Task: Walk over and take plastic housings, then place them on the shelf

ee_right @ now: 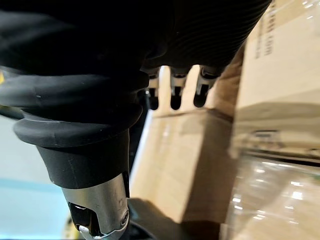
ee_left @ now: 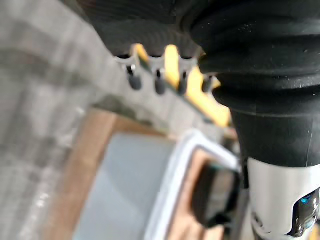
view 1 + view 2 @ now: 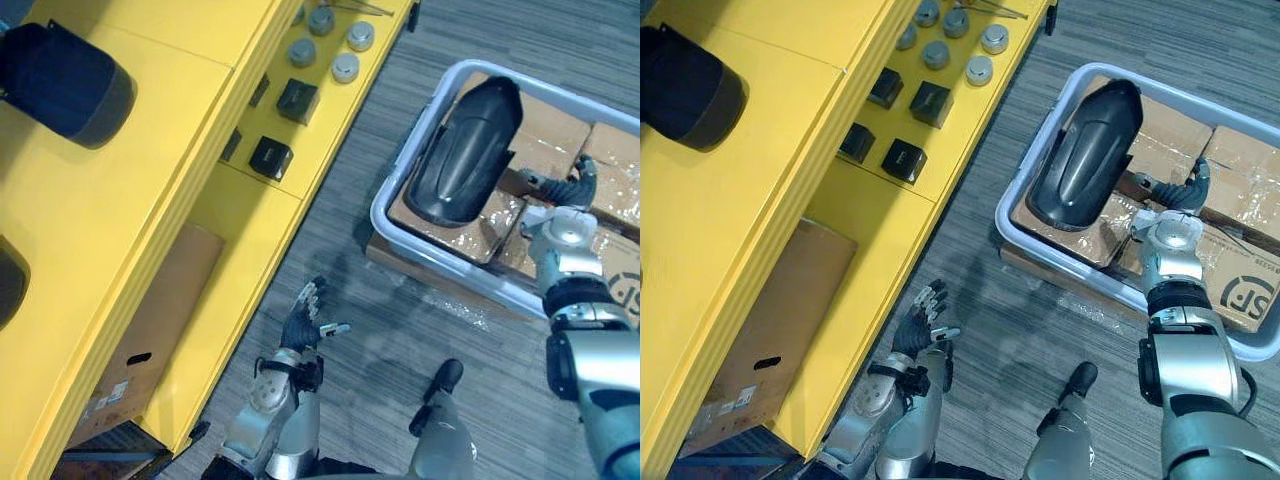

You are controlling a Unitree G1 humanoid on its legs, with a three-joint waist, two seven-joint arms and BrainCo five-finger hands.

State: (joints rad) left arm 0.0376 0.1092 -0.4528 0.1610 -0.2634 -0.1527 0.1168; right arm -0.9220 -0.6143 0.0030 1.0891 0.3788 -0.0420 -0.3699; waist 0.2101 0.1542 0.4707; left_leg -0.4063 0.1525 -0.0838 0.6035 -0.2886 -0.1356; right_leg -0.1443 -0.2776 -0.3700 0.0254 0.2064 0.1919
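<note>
A long black plastic housing [image 3: 465, 150] lies in a pale bin [image 3: 385, 215] on the floor, on top of cardboard boxes [image 3: 552, 128]. My right hand [image 3: 572, 187] hovers over those boxes just right of the housing's near end, open and holding nothing. Its fingers [image 1: 175, 99] hang relaxed above the cardboard [image 1: 190, 160]. My left hand [image 3: 301, 324] is low over the floor beside the yellow shelf [image 3: 150, 200], open with fingers spread. A second black housing [image 3: 65, 85] rests on the shelf's top level, and part of a third [image 3: 8, 282] shows at the left edge.
The shelf's lower level holds small black boxes [image 3: 297, 100] and silver round parts [image 3: 345, 67]. A cardboard box [image 3: 150, 340] sits under the shelf. Grey carpet runs between the shelf and the bin. The bin's rim [image 2: 175, 175] shows past my left fingers [image 2: 157, 85].
</note>
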